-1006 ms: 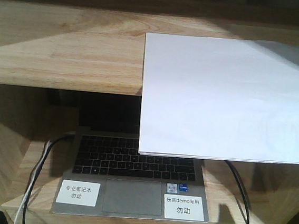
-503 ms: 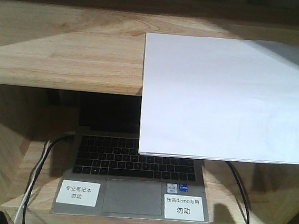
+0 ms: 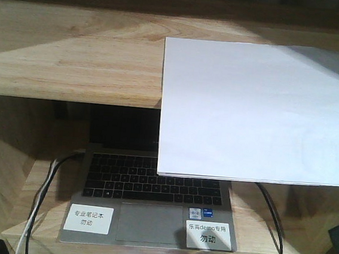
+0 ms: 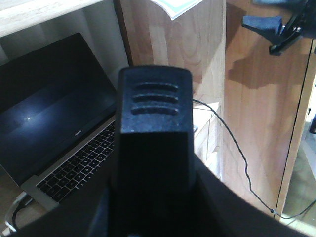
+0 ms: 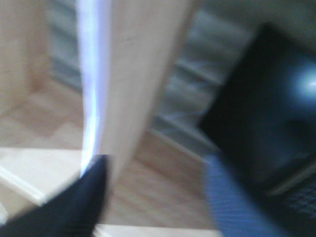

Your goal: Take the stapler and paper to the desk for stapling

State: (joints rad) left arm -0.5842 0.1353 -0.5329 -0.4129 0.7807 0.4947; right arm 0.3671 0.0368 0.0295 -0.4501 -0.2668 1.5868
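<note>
The paper lies at the right end of the upper shelf board, overhanging its front edge above the laptop, the right pincer gaping empty near it, the left pincer closed

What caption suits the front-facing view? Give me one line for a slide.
White paper overhangs the front edge of the upper shelf board, above an open laptop on the lower shelf.
</note>
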